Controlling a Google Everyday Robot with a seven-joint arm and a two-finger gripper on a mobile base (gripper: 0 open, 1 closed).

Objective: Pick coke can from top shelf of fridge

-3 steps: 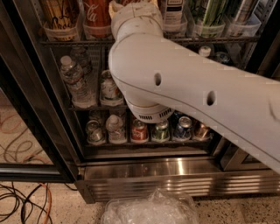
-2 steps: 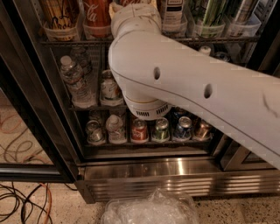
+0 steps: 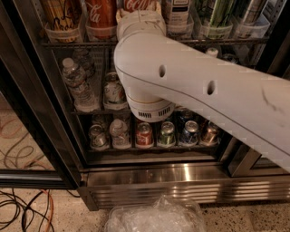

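We see the white arm (image 3: 204, 95) reaching up into the fridge (image 3: 181, 179), its gripper (image 3: 138, 16) at the top shelf (image 3: 77, 44) and pressed right up to the coke can (image 3: 136, 3). Only the can's red top shows above the gripper, and whether the gripper holds it we cannot tell. A second red can (image 3: 100, 18) stands just left, beside a tan can (image 3: 61, 18). Water bottles (image 3: 78, 84) and cans share the rack below.

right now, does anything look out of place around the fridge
A crumpled clear plastic heap lies on the floor before the fridge, and loose cables trail at left. The gripper is up at the top shelf.
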